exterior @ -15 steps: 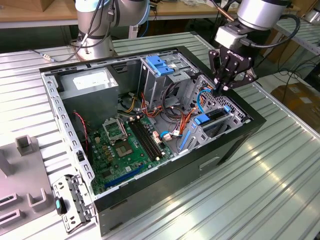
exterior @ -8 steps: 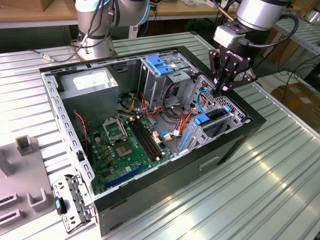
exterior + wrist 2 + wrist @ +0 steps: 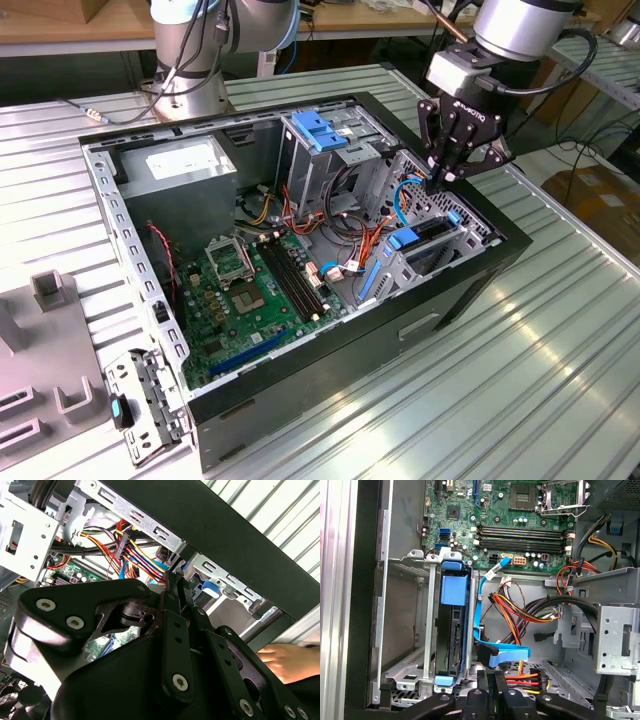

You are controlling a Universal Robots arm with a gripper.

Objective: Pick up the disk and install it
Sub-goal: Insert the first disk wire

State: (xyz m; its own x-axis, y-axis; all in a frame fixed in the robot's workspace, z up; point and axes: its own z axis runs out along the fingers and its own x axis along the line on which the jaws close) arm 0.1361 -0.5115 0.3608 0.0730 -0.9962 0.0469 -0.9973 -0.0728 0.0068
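The disk (image 3: pixel 454 645) stands on edge in the metal drive bay (image 3: pixel 425 630) at the front corner of the open computer case (image 3: pixel 450 300), its blue side rails and blue tab facing up. In the exterior view the disk (image 3: pixel 428 230) lies low in the bay on the exterior view's right. My gripper (image 3: pixel 437 183) hangs just above that bay, nearly shut with something thin between its fingers. In both wrist views the black fingers (image 3: pixel 491 677) (image 3: pixel 173 587) are nearly together beside the blue data cable (image 3: pixel 485 630) and coloured power wires (image 3: pixel 520 612).
The motherboard (image 3: pixel 250 290) covers the case floor. A grey power supply (image 3: pixel 180 165) sits at the back. An upright cage with a blue handle (image 3: pixel 322 130) stands mid-case. A person's hand (image 3: pixel 285 660) rests outside the case wall. A loose bracket (image 3: pixel 140 400) lies on the slatted table (image 3: pixel 520 380).
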